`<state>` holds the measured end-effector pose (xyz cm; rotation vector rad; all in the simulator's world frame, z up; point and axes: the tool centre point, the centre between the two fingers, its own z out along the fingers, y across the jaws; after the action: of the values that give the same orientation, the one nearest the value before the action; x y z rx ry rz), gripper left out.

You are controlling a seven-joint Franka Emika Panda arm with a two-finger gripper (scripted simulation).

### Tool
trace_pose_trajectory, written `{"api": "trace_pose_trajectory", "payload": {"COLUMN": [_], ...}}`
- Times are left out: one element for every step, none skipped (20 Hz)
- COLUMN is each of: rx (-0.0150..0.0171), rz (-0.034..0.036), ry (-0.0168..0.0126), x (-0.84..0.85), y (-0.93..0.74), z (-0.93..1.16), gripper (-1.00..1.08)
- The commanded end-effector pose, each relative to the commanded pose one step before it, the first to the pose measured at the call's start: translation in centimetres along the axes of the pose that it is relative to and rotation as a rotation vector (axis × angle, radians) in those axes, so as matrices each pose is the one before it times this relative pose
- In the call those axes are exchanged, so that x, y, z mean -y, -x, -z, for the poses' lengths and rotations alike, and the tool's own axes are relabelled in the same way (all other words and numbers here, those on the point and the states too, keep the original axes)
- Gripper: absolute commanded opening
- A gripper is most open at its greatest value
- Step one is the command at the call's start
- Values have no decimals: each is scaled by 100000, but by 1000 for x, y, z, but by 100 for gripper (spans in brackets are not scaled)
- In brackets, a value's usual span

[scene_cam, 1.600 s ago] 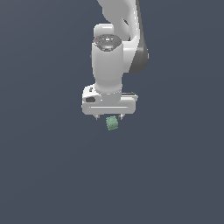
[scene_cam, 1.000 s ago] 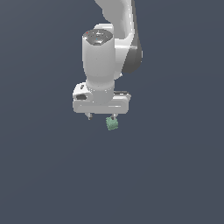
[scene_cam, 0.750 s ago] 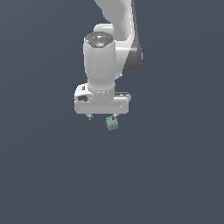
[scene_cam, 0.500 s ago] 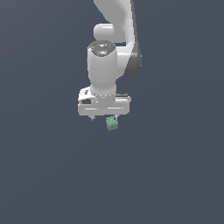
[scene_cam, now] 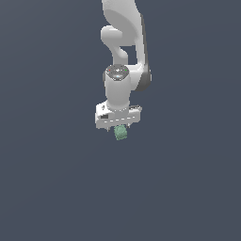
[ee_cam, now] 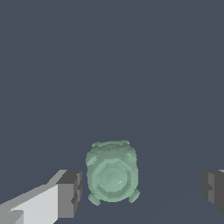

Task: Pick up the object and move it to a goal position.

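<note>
Hand (scene_cam: 118, 128) now nearer object (ee_cam: 112, 171).

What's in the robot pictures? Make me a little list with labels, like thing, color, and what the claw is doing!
thing: the object, small and lumpy
color: pale green, bumpy surface
robot: one white arm, reaching down
claw: the gripper, open, its fingers apart on either side of the object
touching: in the wrist view there are gaps between the object and both fingers, so it is not gripped
where: in the exterior view the object sits just under the gripper
background: plain dark grey-blue everywhere
goal spot: no marker shows
</note>
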<state>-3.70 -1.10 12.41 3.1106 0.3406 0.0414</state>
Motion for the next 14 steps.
{"api": "trace_pose_trajectory", "payload": {"rx": [936,317,279,240,203,165,128,93,55,21,-4,0,0,0], "rz": [3154,968,854,739,627,511,397,288,170,64,-343,0,0,0], "ry": [-608,-202,-180,-158,-135,-111,-87,-63,-37,-14,41,0,0,0], "x": [738,242,217,190,163,133,104,77,45,19,-72,0,-1,-2], "y": [1144,359,318,277,234,193,150,106,64,20,-98,2,6,11], "z": [-1386,-432,-378,-325,-274,-222,-172,-123,-73,-26,107,-34,-102,-170], "gripper": [100,100,100,100,100,100,100,100,100,100,100,100,100,100]}}
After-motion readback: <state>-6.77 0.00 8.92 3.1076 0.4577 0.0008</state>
